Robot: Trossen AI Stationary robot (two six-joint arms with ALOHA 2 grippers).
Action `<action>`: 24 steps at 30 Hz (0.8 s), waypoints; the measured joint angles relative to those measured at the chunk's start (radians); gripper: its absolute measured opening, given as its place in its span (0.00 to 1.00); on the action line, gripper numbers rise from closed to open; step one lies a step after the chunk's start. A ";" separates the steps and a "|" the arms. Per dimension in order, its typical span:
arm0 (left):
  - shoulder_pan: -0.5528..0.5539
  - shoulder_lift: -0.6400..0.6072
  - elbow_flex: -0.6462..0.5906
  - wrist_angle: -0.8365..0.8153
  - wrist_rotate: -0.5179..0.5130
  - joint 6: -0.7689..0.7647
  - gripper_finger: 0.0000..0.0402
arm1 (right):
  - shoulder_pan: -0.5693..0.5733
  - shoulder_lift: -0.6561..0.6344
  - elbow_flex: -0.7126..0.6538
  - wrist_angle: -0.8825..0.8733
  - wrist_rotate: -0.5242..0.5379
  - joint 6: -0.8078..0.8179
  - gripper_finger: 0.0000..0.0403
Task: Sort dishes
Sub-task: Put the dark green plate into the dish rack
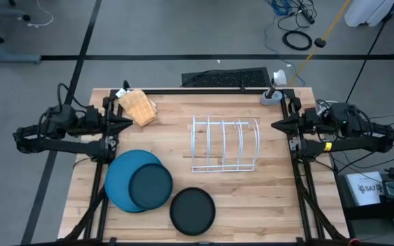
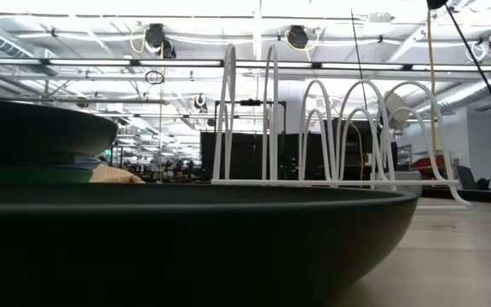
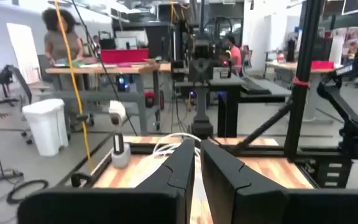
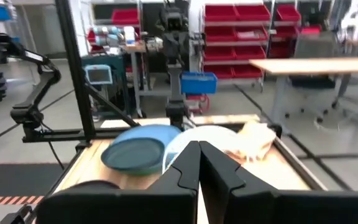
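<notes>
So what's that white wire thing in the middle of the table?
It's a white wire rack, the kind that holds plates on edge. A flat rectangular base carries a row of upright arched hoops, thin and seemingly coated metal. It stands upright near the middle of the wooden table with every slot empty. Nothing touches it; the plates lie flat off to one side.

Three plates, one rack

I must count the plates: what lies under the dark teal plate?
The dark teal plate rests on the bright blue plate. The low view shows a green edge beneath; the rest is covered.
</notes>
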 joint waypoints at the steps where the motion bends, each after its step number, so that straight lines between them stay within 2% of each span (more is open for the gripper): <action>1: 0.000 0.000 -0.025 0.005 0.011 0.009 0.10 | 0.001 -0.001 -0.014 0.003 0.003 0.007 0.00; 3: 0.000 -0.001 -0.097 0.040 0.021 -0.008 0.10 | 0.001 -0.007 -0.052 0.028 0.015 0.009 0.00; 8: 0.000 -0.005 -0.330 0.296 -0.005 -0.111 0.10 | 0.001 -0.007 -0.165 0.130 0.116 0.014 0.00; 11: 0.000 -0.005 -0.447 0.449 0.032 -0.173 0.10 | 0.001 -0.007 -0.205 0.187 0.135 0.017 0.00; 15: 0.000 -0.006 -0.604 0.532 0.095 -0.230 0.10 | 0.001 -0.008 -0.234 0.201 0.145 0.023 0.00; 18: 0.000 -0.004 -0.725 0.641 0.105 -0.333 0.10 | 0.001 -0.007 -0.247 0.201 0.198 0.027 0.00; 20: 0.000 -0.005 -0.754 0.673 0.104 -0.413 0.10 | 0.001 -0.007 -0.247 0.203 0.223 0.033 0.00; 24: 0.000 -0.005 -0.753 0.660 0.104 -0.454 0.10 | 0.001 -0.008 -0.247 0.217 0.239 0.047 0.00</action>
